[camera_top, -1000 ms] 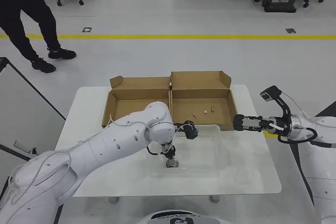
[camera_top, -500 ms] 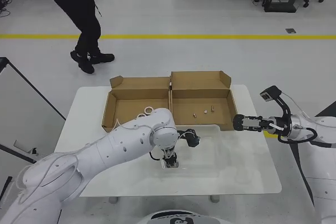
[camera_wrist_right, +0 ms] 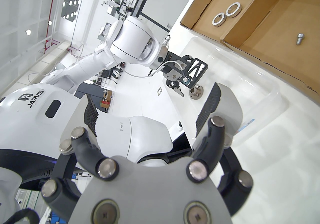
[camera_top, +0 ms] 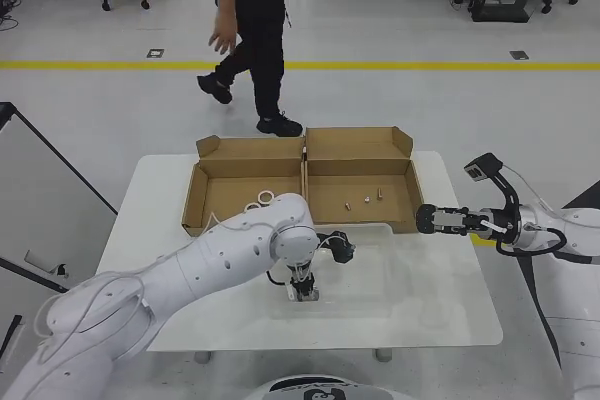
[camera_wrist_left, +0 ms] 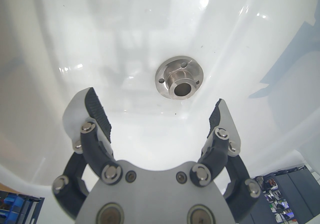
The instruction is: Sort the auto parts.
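Observation:
A metal flanged hub [camera_wrist_left: 178,79] stands on the floor of the clear plastic tray [camera_top: 380,270], flange down. My left gripper [camera_wrist_left: 155,102] hangs open just above it, and the hub lies slightly ahead of the gap between the fingers. From above, the hub [camera_top: 307,293] sits by the left gripper [camera_top: 302,285] at the tray's near-left part. My right gripper [camera_top: 425,218] is open and holds nothing, level above the table beside the right box's corner. The right wrist view looks across at the hub [camera_wrist_right: 196,91].
Two open cardboard boxes stand at the table's back. The left box [camera_top: 220,190] holds two metal rings [camera_wrist_right: 219,18]. The right box [camera_top: 400,190] holds three small metal pieces. Bare white table [camera_top: 160,250] lies left of the tray.
My left arm's wrist has shifted slightly toward the table's front while its gripper stays over the hub. The right arm has not moved.

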Tool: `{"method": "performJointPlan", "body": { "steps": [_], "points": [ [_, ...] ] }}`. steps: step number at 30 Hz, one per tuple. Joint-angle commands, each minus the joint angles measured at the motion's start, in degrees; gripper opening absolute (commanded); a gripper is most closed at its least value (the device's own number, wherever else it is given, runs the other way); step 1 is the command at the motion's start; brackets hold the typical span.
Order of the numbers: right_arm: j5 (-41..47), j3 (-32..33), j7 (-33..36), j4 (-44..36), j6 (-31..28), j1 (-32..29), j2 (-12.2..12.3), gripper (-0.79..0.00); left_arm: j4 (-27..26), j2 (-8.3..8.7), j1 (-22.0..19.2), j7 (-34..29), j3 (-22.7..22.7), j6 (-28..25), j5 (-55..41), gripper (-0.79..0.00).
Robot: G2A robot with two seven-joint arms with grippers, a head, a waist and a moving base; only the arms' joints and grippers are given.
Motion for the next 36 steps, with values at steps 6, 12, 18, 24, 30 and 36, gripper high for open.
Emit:
{"method": "performJointPlan", "body": {
  "steps": [6,12,18,24,30,36],
  "points": [
    [0.0,0.0,0.0,0.0,0.0,0.0,0.0,0.000,1.8,-0.75,-0.2,0.3,0.8,-0.3,-0.3,-0.108],
    [0.0,0.0,0.0,0.0,0.0,0.0,0.0,0.000,3.3,-1.44,-0.6,0.7,1.5,-0.7,-0.7,-0.188],
    [0.0,0.0,0.0,0.0,0.0,0.0,0.0,0.000,4.2,-1.93,-0.9,0.7,1.9,-0.8,-0.7,-0.305],
    [0.0,0.0,0.0,0.0,0.0,0.0,0.0,0.000,4.6,-2.29,-1.0,1.3,1.7,0.1,0.5,-0.400],
    [0.0,0.0,0.0,0.0,0.0,0.0,0.0,0.000,4.1,-2.50,-0.7,3.6,1.4,2.2,3.6,-0.413],
    [0.0,0.0,0.0,0.0,0.0,0.0,0.0,0.000,2.7,-2.17,0.0,3.9,1.1,1.1,5.2,-0.397]
  ]
}}
